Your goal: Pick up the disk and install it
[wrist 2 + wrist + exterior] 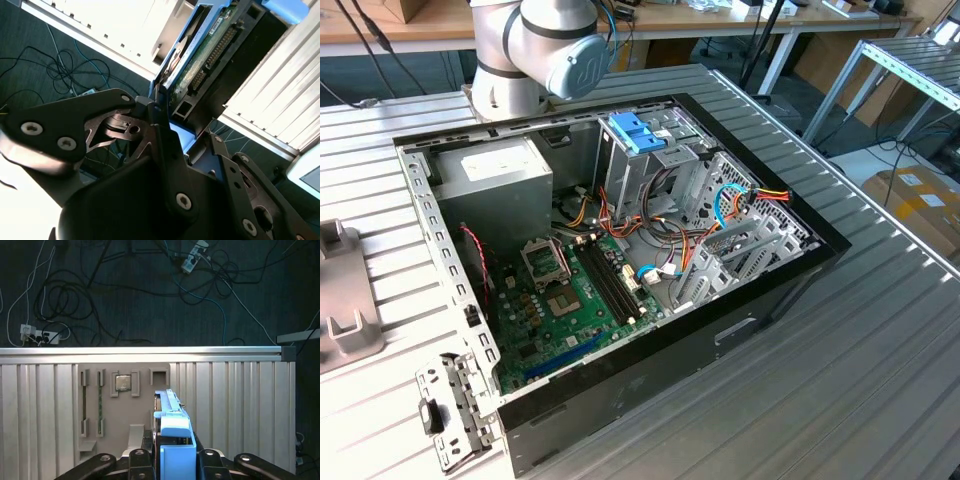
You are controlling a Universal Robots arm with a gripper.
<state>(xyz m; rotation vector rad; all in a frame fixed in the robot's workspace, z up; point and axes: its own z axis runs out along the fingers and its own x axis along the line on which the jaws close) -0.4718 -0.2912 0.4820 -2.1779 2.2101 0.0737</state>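
Gripper [173,452] clenched on disk [167,405], disk held on edge, grey fixture [125,410] ahead of gripper, slatted table [235,405] beneath.

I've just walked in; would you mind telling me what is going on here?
A robot arm is partway through installing a disk. Its gripper has its jaws closed on the disk, a drive in a blue carrier. In the first wrist view it is held edge-on over the grey fixture tray on the ribbed metal table. In the exterior view the open computer case sits waiting, and the disk is not yet in it.
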